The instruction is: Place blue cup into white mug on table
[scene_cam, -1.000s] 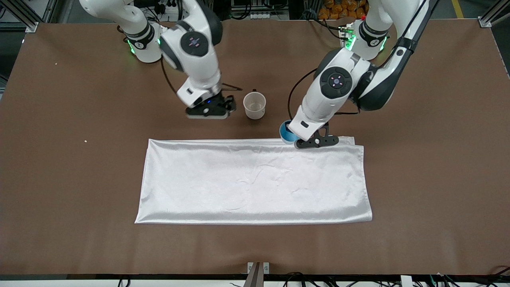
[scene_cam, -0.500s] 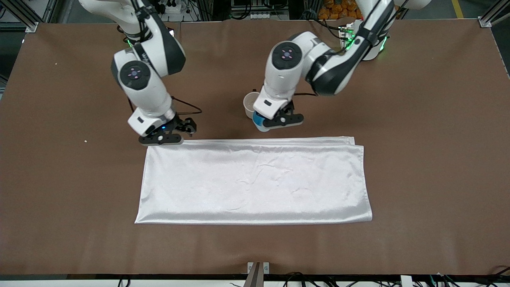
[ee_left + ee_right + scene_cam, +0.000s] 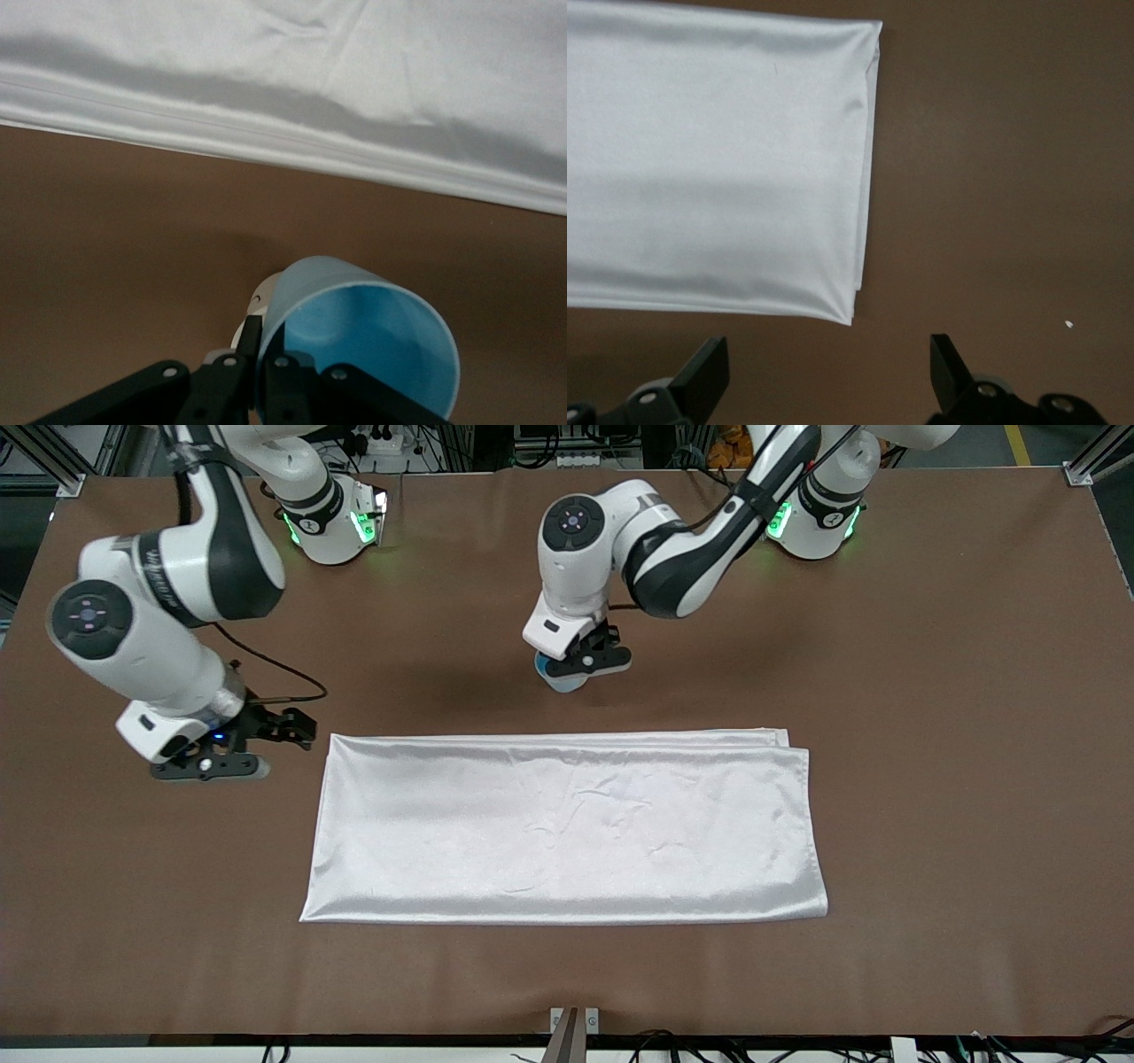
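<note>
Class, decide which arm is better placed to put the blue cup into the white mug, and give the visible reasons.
Left. Its tool is shut on the blue cup's rim directly over the white mug. The right tool is open and empty, over the table by the white cloth's corner.

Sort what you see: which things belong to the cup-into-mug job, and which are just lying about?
Job: blue cup, pinched at its rim by the shut left end effector; white mug under it; table.
Lying about: white cloth; open right end effector, empty.
</note>
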### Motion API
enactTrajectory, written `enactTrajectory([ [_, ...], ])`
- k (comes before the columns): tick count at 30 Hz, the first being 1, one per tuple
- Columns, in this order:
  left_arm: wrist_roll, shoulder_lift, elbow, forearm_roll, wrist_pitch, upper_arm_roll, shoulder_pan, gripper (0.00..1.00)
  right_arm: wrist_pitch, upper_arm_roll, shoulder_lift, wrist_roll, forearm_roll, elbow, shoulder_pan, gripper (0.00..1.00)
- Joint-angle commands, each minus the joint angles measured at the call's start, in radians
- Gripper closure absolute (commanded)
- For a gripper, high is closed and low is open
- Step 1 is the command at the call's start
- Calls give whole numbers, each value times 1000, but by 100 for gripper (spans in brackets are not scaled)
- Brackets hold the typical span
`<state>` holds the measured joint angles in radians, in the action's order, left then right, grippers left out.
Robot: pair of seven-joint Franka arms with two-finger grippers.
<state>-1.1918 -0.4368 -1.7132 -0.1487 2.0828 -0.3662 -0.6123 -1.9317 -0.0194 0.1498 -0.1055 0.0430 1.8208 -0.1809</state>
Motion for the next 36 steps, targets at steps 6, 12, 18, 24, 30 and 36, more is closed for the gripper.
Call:
enactTrajectory([
  [6,-46,12,-45,-31,-59,1,-52,100,174,45,-64,116,-35,-49,92,0],
  [12,-48,12,-82,-31,-61,1,-56,100,292,121,-68,132,-35,-158,199,0],
  [18,-60,6,-86,-31,-61,1,-72,100,332,127,-73,142,-35,-210,219,0],
  [24,-61,-6,-68,-28,-56,1,-70,100,347,118,-84,147,-35,-251,228,0],
  [30,-60,-34,-29,-29,-56,3,-70,22,395,116,-84,145,-26,-322,225,0],
  [36,-60,-43,-3,-35,-55,3,-72,0,402,115,-96,145,-20,-336,222,0],
])
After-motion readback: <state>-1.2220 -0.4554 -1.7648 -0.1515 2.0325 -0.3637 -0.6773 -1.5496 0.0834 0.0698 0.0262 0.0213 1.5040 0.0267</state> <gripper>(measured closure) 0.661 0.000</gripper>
